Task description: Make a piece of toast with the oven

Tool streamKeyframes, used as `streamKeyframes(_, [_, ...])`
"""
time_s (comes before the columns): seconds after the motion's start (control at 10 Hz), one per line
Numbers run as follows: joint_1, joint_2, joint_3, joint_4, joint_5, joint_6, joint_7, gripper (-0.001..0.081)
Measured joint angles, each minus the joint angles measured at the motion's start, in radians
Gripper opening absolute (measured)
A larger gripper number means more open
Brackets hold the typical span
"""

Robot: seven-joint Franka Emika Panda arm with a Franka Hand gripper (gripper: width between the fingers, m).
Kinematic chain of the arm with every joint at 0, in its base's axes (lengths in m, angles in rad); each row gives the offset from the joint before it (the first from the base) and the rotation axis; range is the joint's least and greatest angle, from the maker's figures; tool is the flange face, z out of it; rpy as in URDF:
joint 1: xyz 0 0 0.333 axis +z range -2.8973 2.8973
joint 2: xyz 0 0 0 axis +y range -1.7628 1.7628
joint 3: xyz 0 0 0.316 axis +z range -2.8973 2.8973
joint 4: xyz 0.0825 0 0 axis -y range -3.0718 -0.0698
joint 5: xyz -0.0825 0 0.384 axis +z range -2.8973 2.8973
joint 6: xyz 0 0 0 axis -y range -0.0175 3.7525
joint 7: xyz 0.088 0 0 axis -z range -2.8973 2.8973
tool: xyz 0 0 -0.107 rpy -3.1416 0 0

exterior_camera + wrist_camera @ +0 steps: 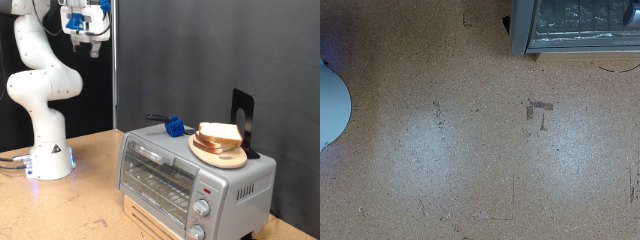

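Toast (219, 132) sits on a plate (222, 154) atop the closed oven (190, 180), far below my gripper (86, 38); jaws open, so I'd descend squarely.

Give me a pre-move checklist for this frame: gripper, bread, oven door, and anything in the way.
1. Gripper free of load: ok; it is raised high at the exterior view's top left, nothing between its fingers.
2. Gripper open or shut: open.
3. Bread reachable: ok; it lies on the wooden plate on top of the oven.
4. Oven door shut: ok; glass door looks closed.
5. Rack empty: ok; nothing seen on it through the glass.
6. Clutter on the oven: not ok; a blue object and a black stand sit near the plate.
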Motion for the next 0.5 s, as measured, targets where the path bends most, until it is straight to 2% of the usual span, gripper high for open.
streamKeyframes(0.3, [0.037,-0.033,-0.038,-0.025,-0.006,0.109,-0.325,0.0682])
streamKeyframes(0.5, [0.064,-0.074,-0.080,-0.091,-0.020,0.238,-0.525,0.0682])
